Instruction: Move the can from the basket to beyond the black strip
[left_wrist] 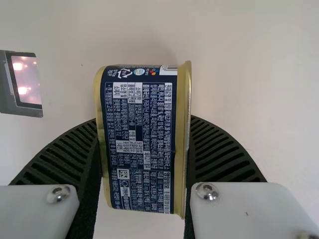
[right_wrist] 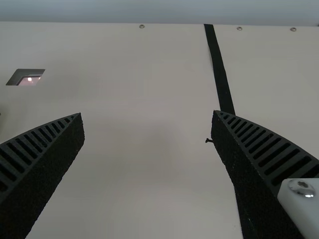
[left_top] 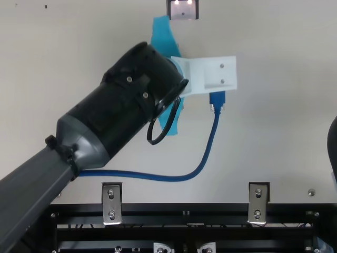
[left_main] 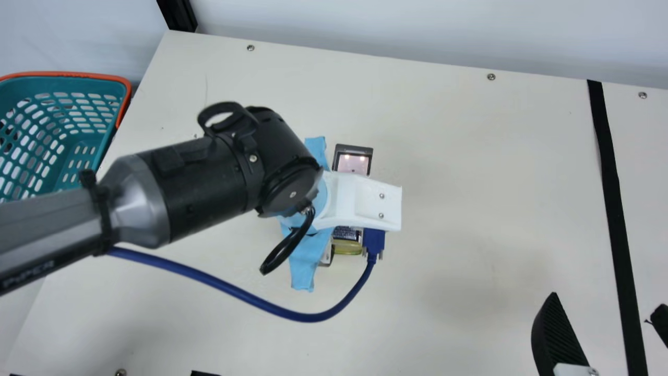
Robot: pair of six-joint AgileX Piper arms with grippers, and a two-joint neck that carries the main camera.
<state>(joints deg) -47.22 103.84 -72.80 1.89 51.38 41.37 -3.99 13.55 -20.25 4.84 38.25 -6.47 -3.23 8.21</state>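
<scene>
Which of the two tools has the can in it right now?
The left tool, its fingers against both ends of the can. The right tool stands open, nothing between its fingers.

Robotics lab or similar test station, as judged from the fittings. Cream tabletop (left_main: pixel 443 156), fastened along its edge with screws (left_main: pixel 491 77); in the top view, metal brackets (left_top: pixel 111 204) join it to a black rail frame (left_top: pixel 158 232). Over the tabletop, a jointed arm (left_main: pixel 203 183) with a thick blue cable (left_main: pixel 219 284) plugged in at its white mount (left_main: pixel 376 206). Black strip (left_main: pixel 616 203) laid across the tabletop as a marker line. Black post (left_main: pixel 177 14) at the far corner; plain pale surface behind. Household object: plastic basket (left_main: pixel 78 102), beside the tabletop.
</scene>
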